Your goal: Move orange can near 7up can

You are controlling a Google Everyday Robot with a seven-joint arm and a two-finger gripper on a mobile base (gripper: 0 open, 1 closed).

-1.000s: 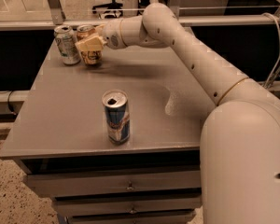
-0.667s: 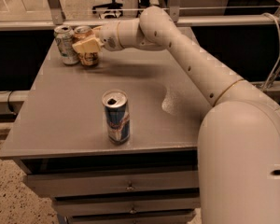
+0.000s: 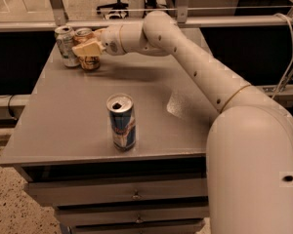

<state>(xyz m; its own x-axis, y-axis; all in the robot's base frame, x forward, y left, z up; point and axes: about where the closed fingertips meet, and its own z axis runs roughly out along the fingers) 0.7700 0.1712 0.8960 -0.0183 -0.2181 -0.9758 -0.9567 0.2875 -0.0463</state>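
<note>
Presently the orange can (image 3: 91, 62) is being released at the far left of the table (image 3: 63, 130) by the gripper (image 3: 86, 48), whose fingers are opening around it. It is placed just beside the 7up can (image 3: 66, 45). A blue-and-silver can (image 3: 122, 123) is seen well apart, near the front edge.

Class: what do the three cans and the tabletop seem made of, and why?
The orange can, 7up can and blue-and-silver can: likely thin metal, shiny silver tops. The table: smooth matte grey, perhaps laminate or painted metal. The gripper, at the orange can: cream, probably plastic.
</note>
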